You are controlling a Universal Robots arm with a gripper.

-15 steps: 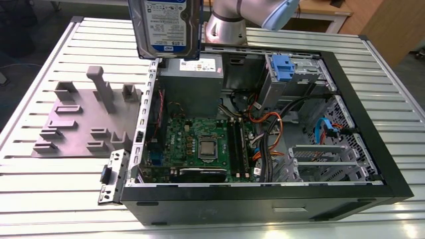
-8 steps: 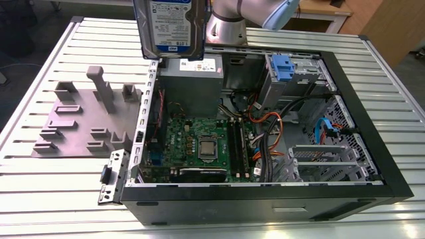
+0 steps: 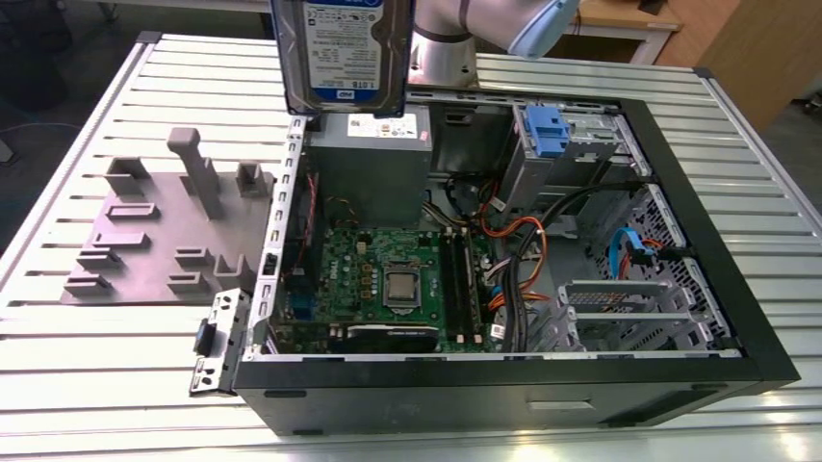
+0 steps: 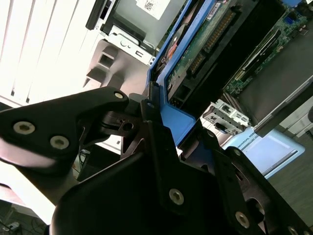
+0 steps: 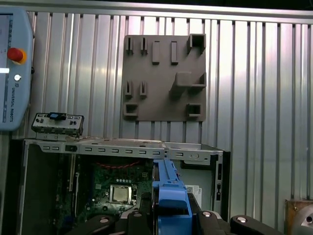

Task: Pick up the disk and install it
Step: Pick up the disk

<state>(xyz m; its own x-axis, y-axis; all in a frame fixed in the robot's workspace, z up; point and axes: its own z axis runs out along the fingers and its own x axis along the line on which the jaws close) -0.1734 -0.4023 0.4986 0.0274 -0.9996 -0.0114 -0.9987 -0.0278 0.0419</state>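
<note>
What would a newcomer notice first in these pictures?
The disk, in its blue carrier, is held upright above the open case, at the top of the exterior view. In the first wrist view the gripper is shut on it. A grey plate lies beside the case, at the exterior view's left.

Disk (image 3: 341,53), blue-framed, upright above PC case (image 3: 668,173).

Printed lettering stands on the disk (image 3: 342,48), on its white-and-blue label, on the power supply (image 3: 366,178) sticker, and on the teach pendant (image 5: 12,93) casing.
</note>
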